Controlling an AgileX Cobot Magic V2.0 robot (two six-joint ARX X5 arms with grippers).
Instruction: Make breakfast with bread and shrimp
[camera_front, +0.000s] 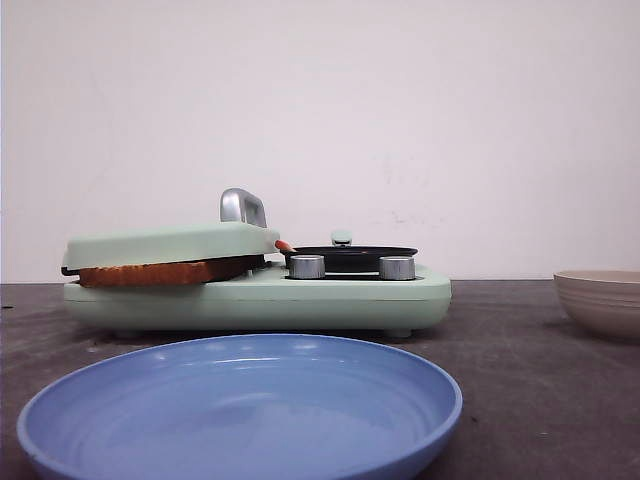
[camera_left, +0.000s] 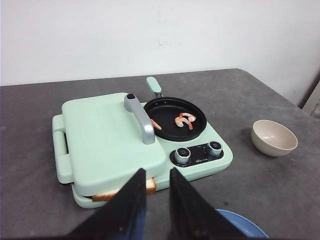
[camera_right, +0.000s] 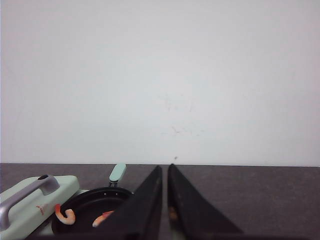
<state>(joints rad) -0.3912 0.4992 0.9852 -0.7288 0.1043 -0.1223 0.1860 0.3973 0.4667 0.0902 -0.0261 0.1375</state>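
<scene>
Left wrist view, left gripper (camera_left: 156, 200): held above the closed lid, fingers slightly parted, nothing grasped.
Right gripper (camera_right: 165, 200): raised beside the pan, fingers nearly together, nothing seen between them.
Bread (camera_left: 124, 190): pressed under the green lid (camera_left: 105, 135), a corner showing at the grill's near edge.
Shrimp (camera_left: 185, 120): laid in the black pan (camera_left: 175, 118) beside the lid's handle.
Progress: loading judged done; cooking and serving are left.
Blue plate (camera_front: 240, 415): still bare at the front.
Bowl (camera_left: 274, 137): set well apart, empty.
</scene>
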